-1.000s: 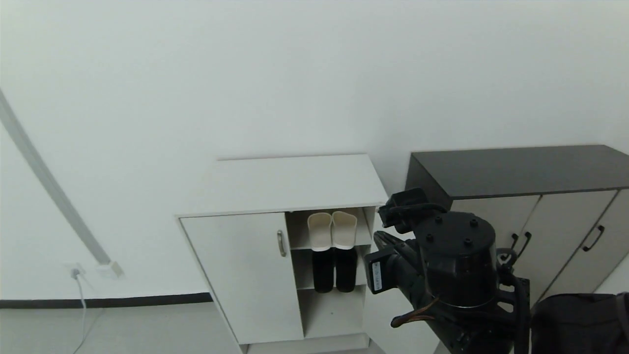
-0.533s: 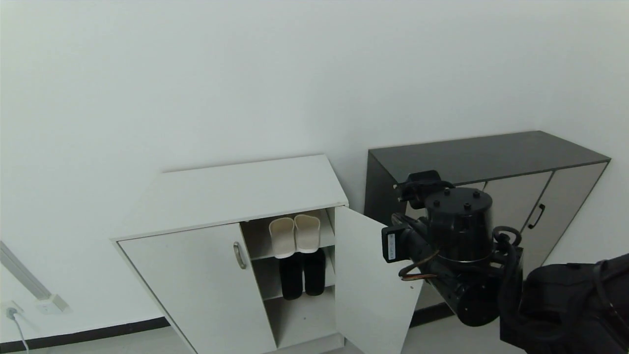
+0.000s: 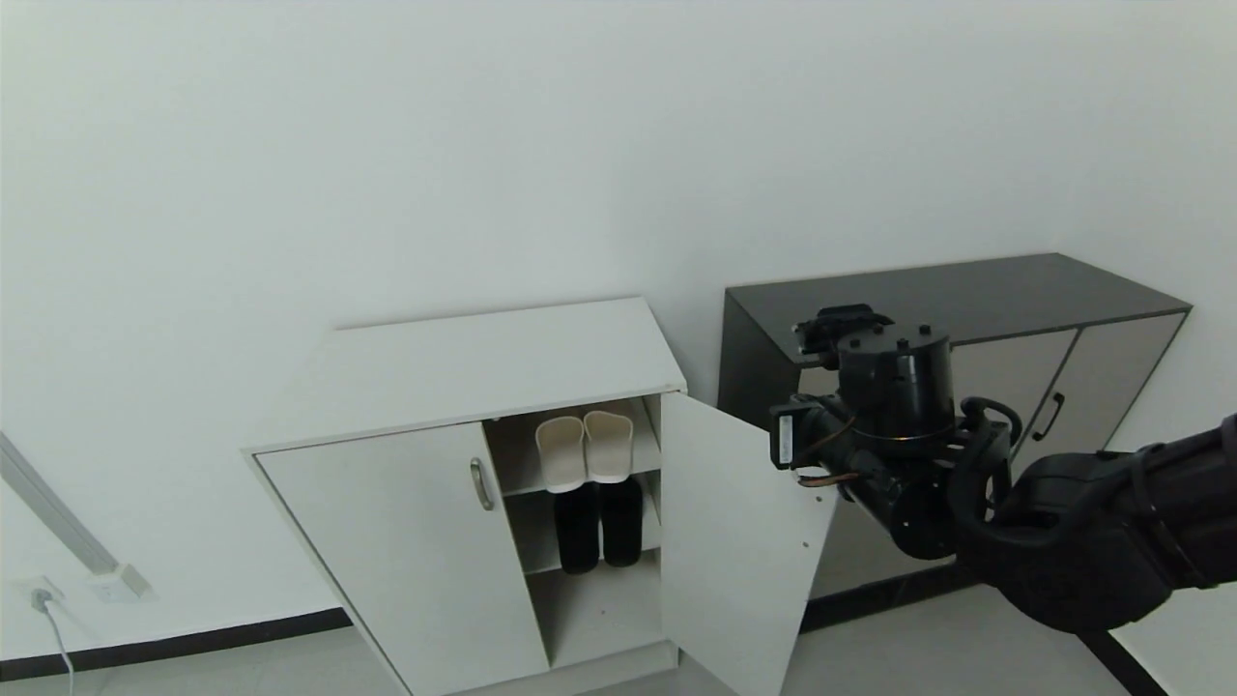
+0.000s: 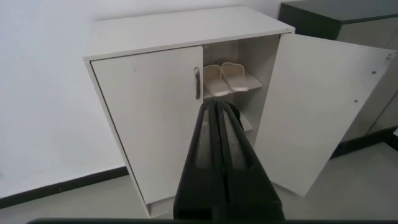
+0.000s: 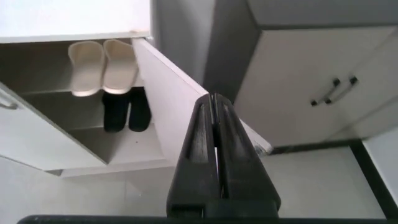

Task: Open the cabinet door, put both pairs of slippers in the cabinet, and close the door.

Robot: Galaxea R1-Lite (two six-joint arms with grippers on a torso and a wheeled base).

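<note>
The white cabinet (image 3: 483, 358) stands against the wall with its left door shut and its right door (image 3: 734, 541) swung open. A beige pair of slippers (image 3: 585, 448) lies on the top shelf, and a black pair (image 3: 599, 522) lies on the shelf below. My right gripper (image 5: 214, 98) is shut on nothing and sits just outside the open door (image 5: 180, 99), near its top edge. My left gripper (image 4: 216, 107) is shut and empty, held in front of the cabinet and pointing at the gap beside the left door's handle (image 4: 196, 83).
A dark-topped cabinet (image 3: 947, 300) with grey doors stands to the right of the white one, close behind the open door. A wall socket with a cable (image 3: 39, 592) is low on the far left. Bare floor lies in front of both cabinets.
The whole head view has shifted, so the camera moved. The right arm now reaches in from farther right. Door and slippers look unchanged over the last half second.
</note>
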